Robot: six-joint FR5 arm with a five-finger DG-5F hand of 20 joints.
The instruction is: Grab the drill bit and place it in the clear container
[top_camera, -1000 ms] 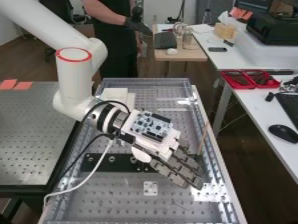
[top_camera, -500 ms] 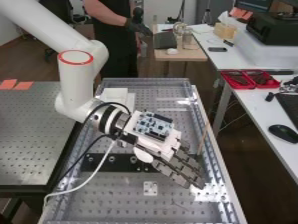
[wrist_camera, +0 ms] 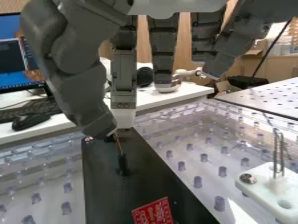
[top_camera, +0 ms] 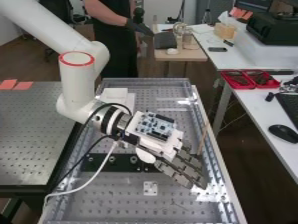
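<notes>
Drill bit (wrist_camera: 119, 145) is pinched at its upper end between the thumb (wrist_camera: 72, 75) and one finger of the hand (top_camera: 181, 169), with the other fingers held apart from it. Its slender, coppery shaft is seen at a slight tilt, and its lower end is met by a small black holder (wrist_camera: 124, 166) on the long black plate (top_camera: 110, 162). That plate is laid across a perforated board (top_camera: 100, 200), and a red label (wrist_camera: 153, 212) is carried on it near the holder. In the high view, the hand is held slanting down above the board, with a circuit board (top_camera: 155, 125) mounted on its back and a white cable (top_camera: 86, 185) looped beside it. In the wrist view, a white block (wrist_camera: 269, 192) fitted with an upright metal loop (wrist_camera: 276, 150) is seen on the board, apart from the plate. On the white side table, red trays (top_camera: 229, 71) are set, and a computer mouse (top_camera: 284, 133) is placed nearer the camera.
</notes>
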